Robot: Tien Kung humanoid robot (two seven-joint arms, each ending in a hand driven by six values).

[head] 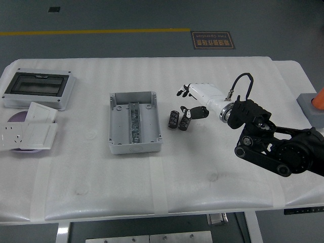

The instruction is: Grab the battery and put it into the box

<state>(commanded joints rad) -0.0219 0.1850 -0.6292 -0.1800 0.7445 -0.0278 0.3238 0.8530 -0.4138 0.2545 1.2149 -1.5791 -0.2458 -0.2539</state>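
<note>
**Right hand reaching for the nearer battery**

Two dark batteries are lying side by side on the white table (91, 182), just right of the open grey box (134, 123) and apart from it. The right battery (184, 121) is sitting directly under the thumb of the right hand (195, 101), while the left battery (173, 119) is lying just beyond it. The hand's fingers are spread loosely and holding nothing, seemingly lining up for a pinch. The box is waiting with its lid off, cavity facing up, so a short carry leftward should suffice. Spare covers (38, 88) are lying far left.
</note>
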